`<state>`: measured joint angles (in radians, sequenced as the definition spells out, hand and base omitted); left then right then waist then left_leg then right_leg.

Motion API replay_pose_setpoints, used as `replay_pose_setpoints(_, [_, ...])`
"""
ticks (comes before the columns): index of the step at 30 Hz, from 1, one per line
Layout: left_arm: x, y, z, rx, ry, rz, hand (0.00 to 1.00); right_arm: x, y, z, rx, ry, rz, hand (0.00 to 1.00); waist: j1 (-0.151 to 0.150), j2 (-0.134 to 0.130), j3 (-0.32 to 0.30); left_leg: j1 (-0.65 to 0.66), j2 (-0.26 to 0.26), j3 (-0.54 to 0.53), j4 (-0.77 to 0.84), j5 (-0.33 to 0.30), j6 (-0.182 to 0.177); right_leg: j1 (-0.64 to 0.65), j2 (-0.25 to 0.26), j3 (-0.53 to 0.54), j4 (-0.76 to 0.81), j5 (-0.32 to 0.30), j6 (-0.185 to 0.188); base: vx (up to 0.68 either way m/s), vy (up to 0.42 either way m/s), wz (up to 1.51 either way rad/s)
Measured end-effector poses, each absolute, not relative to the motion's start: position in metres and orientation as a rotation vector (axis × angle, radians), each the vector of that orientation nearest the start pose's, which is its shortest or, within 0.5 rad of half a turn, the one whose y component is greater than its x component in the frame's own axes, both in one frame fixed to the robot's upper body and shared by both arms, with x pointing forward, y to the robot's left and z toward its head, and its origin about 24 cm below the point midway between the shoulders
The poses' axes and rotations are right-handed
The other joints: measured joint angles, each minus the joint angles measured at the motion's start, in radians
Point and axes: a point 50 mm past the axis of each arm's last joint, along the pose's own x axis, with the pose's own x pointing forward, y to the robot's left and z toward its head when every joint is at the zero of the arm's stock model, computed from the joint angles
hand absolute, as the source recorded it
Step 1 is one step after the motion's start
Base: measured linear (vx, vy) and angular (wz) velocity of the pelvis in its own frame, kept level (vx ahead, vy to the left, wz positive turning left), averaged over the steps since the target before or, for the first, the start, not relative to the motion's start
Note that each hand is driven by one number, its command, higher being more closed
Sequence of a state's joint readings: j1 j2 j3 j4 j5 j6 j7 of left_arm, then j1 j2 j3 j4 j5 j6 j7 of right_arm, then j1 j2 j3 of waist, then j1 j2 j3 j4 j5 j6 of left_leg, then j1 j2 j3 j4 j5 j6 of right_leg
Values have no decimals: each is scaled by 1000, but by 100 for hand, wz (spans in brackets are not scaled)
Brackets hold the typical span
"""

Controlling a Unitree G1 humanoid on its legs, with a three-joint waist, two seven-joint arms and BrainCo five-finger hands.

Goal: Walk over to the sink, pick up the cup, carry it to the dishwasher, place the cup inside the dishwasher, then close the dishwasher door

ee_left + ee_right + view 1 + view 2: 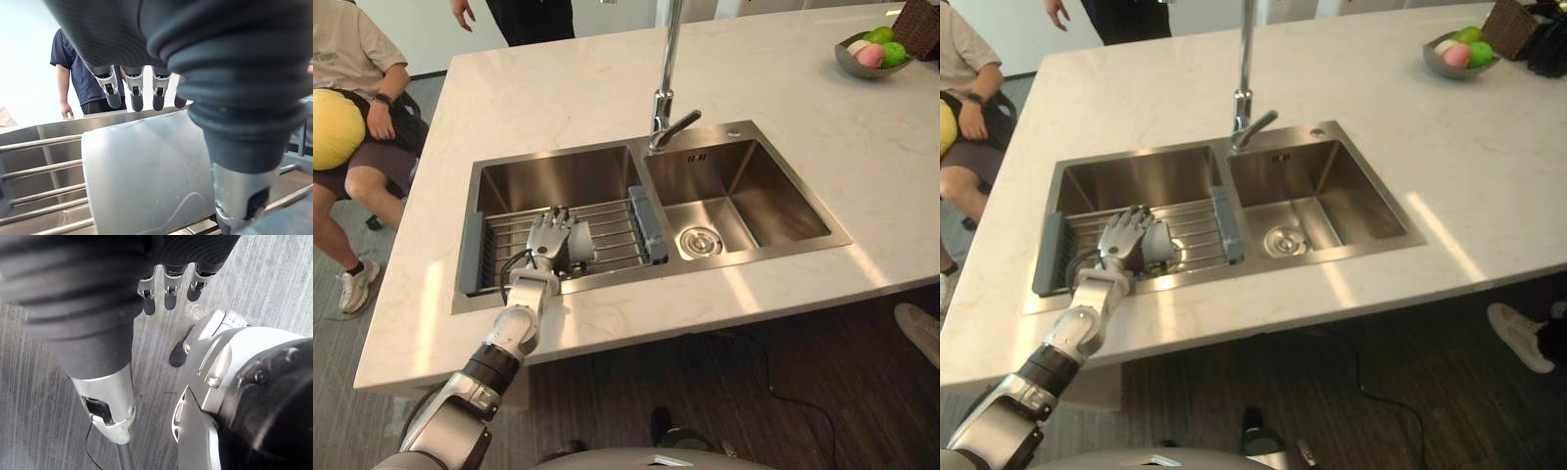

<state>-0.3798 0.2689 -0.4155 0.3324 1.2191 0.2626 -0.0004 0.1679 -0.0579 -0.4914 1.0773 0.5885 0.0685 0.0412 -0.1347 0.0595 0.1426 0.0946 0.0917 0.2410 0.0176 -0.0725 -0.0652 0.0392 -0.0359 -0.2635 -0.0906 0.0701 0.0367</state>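
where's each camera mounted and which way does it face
Left eye view: on the head, looking down at the sink; left robot hand over the cup.
Right eye view: beside it, same scene.
Left wrist view: along that robot hand's fingers to cup and rack.
Right wrist view: down past the right robot hand to the floor.
Shared: the cup.

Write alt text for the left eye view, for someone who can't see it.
The robot's left hand reaches over a pale grey cup lying on the wire rack in the left basin of a stainless steel double sink. A bowl of fruit sits far right on the pale stone counter.
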Motion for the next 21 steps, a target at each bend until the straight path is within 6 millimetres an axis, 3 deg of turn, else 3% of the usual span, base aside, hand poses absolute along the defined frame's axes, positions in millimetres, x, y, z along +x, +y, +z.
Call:
replay_pose_setpoints(19, [325,124,56,1652,105,-263,0,39,-222,-169,746,1073,-809,0,-14,-12,21,-2,-3,-26,3,-8,-3,0,-1,1,0,-1,-2,1,0,0])
replay_pose_setpoints(20, [326,124,57,1653,111,-262,100,40,-221,-169,738,1079,-799,0,-16,-13,22,-2,-3,-26,4,-9,-3,0,-1,2,0,0,-2,0,0,0])
replay_pose_setpoints(21, [326,124,57,1653,113,-262,100,40,-221,-169,737,1080,-798,0,-18,-13,23,-2,-3,-26,4,-10,-4,0,-1,2,0,0,-3,0,0,0])
